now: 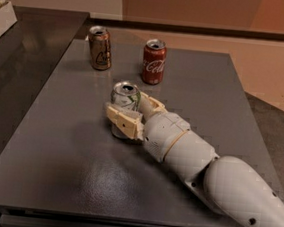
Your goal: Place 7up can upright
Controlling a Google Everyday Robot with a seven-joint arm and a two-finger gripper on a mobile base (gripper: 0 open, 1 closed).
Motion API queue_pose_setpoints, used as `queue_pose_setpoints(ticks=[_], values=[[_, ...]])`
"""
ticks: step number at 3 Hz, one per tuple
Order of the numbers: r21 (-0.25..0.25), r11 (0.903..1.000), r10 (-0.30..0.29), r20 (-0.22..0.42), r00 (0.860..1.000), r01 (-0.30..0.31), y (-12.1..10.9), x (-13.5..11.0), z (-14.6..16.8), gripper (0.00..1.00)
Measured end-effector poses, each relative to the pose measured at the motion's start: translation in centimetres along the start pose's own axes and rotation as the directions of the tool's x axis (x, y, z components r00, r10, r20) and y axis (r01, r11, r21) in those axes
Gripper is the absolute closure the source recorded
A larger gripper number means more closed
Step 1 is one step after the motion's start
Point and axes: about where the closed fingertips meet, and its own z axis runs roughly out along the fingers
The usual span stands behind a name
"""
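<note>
Hand (132, 110) low, level, opening around upright 7up can (125, 95)

Grey table (51, 167) — brown-gold can (100, 48), Coca-Cola can (153, 62), 7up can (125, 96) mid-table, gripper opening around it (130, 114)

The tool (129, 107) sits mid-desk (67, 163), opening round the 7up can (125, 95). Its near finger (123, 123) covers the can's middle, but you can see the base meeting the desk. What shows of the label is too blurry to read. The arm (235, 190) gets chopped off by the right and bottom edges. The print on the brown can (100, 47) is mush too. The white thing (0, 9) top left is mostly out of frame.
</note>
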Motion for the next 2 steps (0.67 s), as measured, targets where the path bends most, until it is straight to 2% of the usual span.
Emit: queue_pose_setpoints(ticks=[1,2], values=[[0.002,0.9999,0.013,0.000,1.000,-0.013,-0.11,0.03,0.07,0.00],[0.002,0.9999,0.013,0.000,1.000,-0.013,-0.11,0.03,0.07,0.00]])
